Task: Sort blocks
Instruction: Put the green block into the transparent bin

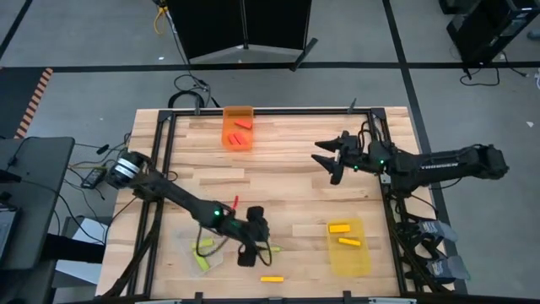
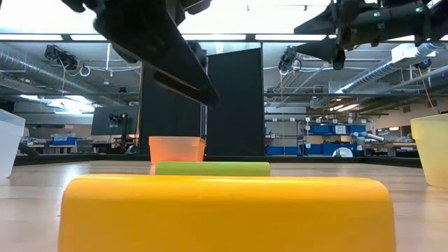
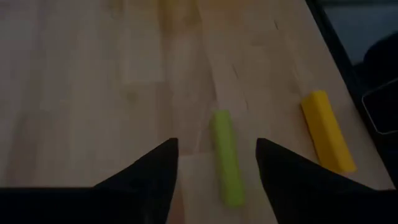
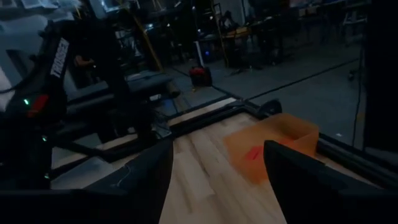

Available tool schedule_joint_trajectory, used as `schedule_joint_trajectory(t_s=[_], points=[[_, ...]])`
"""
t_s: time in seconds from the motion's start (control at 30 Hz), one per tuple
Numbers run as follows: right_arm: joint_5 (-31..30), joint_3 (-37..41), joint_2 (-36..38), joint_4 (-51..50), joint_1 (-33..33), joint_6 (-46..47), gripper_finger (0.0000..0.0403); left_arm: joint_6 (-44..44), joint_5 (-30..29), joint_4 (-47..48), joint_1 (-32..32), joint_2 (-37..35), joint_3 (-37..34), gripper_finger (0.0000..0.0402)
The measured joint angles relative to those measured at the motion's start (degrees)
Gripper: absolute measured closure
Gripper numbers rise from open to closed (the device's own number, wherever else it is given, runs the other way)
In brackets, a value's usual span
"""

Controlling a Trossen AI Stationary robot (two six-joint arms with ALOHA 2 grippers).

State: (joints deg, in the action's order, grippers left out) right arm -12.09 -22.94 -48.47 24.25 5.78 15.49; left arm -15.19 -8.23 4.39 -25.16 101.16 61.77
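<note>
Two dark jointed arms with small green lights, white lettering and black wedge-shaped tool fingers (image 3: 146, 177).

Between the two dark fingers (image 4: 311, 180), spread apart, the wooden surface (image 4: 205, 168) continues to an orange bin (image 4: 273, 143) holding a red block (image 4: 252, 154).

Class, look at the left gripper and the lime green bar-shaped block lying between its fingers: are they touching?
Apart. In the left wrist view, bare wood shows on both sides of the lime green bar-shaped block, between it and each dark finger of the open left gripper.
</note>
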Motion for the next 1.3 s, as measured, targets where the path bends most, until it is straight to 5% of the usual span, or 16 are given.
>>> schedule_joint_trajectory(t_s=[0.33, 0.8, 0.97, 1.17, 1.3], points=[[-8.0, -0.1, -2.4, 0.2, -8.9, 0.1, 0.0142, -0.2, 1.0, 10.7, -1.0, 9.2, 10.9, 0.0103], [-17.1, -0.2, -5.4, 2.0, -20.2, 3.2, 0.0145, -6.1, 1.6, 10.4, -1.6, 15.3, 11.0, 0.0118], [-18.1, -0.3, -8.6, 4.9, -24.6, 4.8, 0.0145, -7.6, -2.5, 10.8, -1.6, 15.4, 11.0, 0.0172], [-18.1, -1.5, -14.9, 8.3, -31.3, 5.5, 0.0149, -7.9, -4.2, 12.1, -1.4, 15.2, 11.0, 0.0336], [-18.2, -5.1, -20.6, 8.3, -35.2, 5.2, 0.0155, -9.5, -5.8, 13.5, -1.3, 14.3, 10.8, 0.0336]])
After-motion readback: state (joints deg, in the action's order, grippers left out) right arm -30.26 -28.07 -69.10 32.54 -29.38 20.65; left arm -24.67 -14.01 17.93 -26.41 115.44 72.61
